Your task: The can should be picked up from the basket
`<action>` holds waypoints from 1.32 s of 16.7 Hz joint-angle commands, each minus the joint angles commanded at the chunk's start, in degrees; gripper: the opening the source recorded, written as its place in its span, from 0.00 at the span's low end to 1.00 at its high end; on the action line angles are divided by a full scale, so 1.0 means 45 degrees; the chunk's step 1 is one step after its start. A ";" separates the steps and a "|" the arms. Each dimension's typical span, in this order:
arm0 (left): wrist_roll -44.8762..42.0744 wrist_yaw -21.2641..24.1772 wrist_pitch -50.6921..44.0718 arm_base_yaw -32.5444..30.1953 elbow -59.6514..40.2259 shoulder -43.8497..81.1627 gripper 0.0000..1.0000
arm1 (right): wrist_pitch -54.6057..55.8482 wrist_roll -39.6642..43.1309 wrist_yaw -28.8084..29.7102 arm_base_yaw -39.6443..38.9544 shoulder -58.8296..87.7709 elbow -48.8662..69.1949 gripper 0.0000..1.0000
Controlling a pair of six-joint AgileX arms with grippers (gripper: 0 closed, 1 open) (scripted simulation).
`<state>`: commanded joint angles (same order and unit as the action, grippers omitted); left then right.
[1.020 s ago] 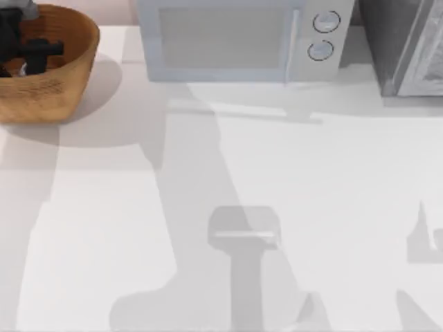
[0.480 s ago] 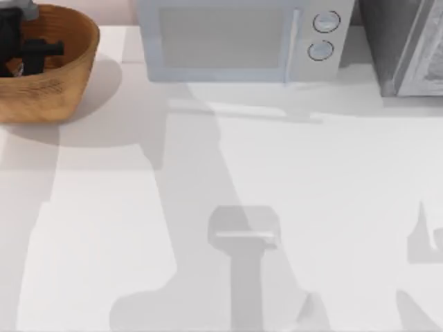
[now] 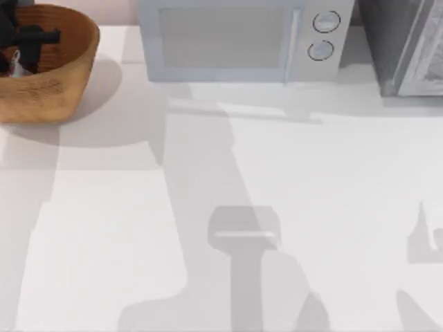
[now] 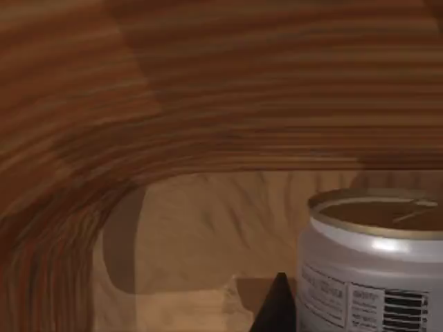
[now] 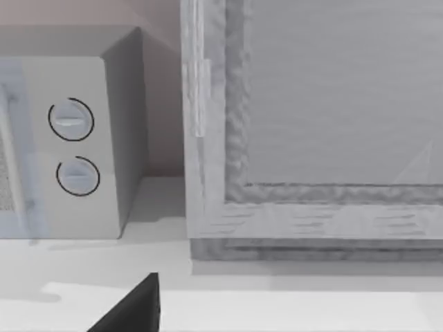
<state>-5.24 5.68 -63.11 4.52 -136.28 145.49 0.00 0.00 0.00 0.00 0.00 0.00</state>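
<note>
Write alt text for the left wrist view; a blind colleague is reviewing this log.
A silver can with a dull gold top stands upright on the floor of a wicker basket, whose ribbed orange-brown wall curves behind it. A dark fingertip of the left gripper rises just beside the can.

Bright, even light falls on the white table (image 3: 332, 207), where soft grey arm shadows stretch across it (edges slightly blurred). Inside the basket (image 4: 208, 83) it is dimmer; the can (image 4: 374, 270) shows a small glare.

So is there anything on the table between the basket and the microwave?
No. In the top view, bare white table lies between the basket and the microwave, shadow only.
</note>
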 joint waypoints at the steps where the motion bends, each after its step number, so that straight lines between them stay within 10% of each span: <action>1: 0.0000 -0.0015 0.0383 -0.0012 0.0203 -0.0489 0.00 | 0.0000 0.0000 0.0000 0.0000 0.0000 0.0000 1.00; 11: 0.0304 -0.0335 0.5453 -0.0274 0.6566 -0.8822 0.00 | 0.0000 0.0000 0.0000 0.0000 0.0000 0.0000 1.00; 22: 0.0825 -0.0713 0.6762 -0.0629 2.2204 -2.0921 0.00 | 0.0000 0.0000 0.0000 0.0000 0.0000 0.0000 1.00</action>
<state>-1.52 2.47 -32.68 1.69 -36.37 51.35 0.00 0.00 0.00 0.00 0.00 0.00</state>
